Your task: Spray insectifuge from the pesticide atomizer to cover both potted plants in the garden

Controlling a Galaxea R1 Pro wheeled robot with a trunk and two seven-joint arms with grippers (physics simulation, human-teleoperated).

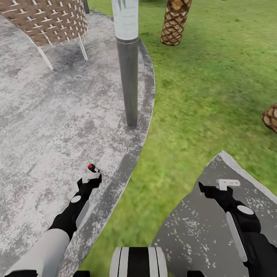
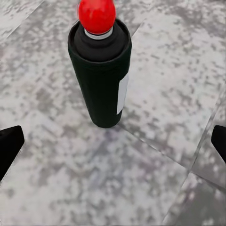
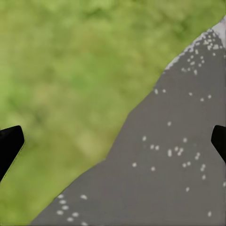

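The pesticide atomizer [image 2: 100, 70] stands upright on the grey paving [image 1: 46, 127], long axis vertical, red button top [image 2: 96, 15] uppermost and white label [image 2: 123, 93] on its side. The left gripper [image 1: 90, 177] hovers just short of it, fingers [image 2: 9, 143] spread wide and holding nothing. A grey bollard post [image 1: 127, 65] rises near the paving's curved edge. The right gripper [image 1: 217, 187] hangs open over a stepping stone [image 1: 192, 227] beside the lawn [image 1: 200, 88].
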